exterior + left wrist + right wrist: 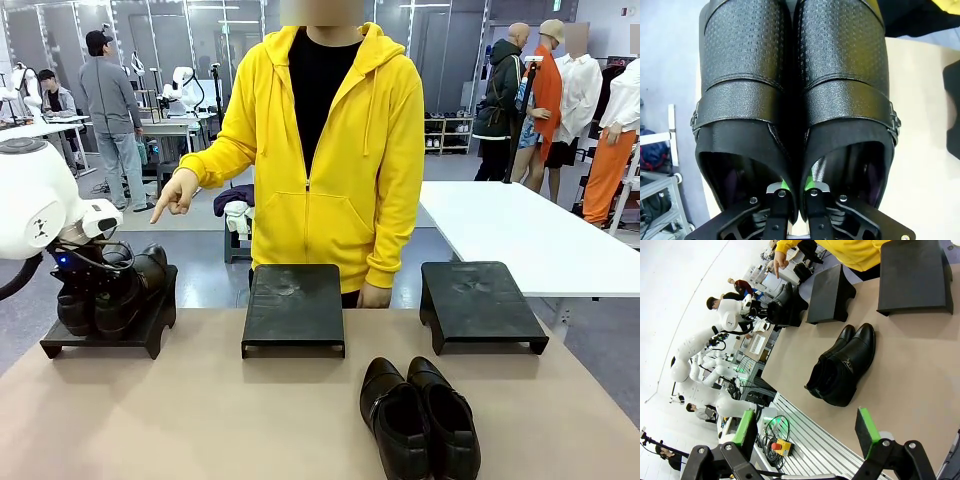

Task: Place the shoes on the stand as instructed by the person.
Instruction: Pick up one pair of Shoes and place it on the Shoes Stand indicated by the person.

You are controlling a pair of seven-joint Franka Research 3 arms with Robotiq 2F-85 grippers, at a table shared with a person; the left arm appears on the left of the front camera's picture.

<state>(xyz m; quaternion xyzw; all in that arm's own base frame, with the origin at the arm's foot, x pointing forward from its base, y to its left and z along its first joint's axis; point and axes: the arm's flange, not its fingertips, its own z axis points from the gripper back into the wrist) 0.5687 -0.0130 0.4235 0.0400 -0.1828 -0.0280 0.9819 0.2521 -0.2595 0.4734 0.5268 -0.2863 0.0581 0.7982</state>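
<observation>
Loose pair (420, 420) sits near counter (200, 420) edge, rt tool (806, 420) open, facing it. Your left tool (797, 186) pinches both inner collars so 2nd pair (795, 75) moves as one, on left stand (110, 345) where person's hand (178, 195) points.

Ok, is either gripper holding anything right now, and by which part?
The left gripper pinches the black strapped shoes by their touching inner walls at the heel openings. The right gripper is open, holding nothing.
</observation>
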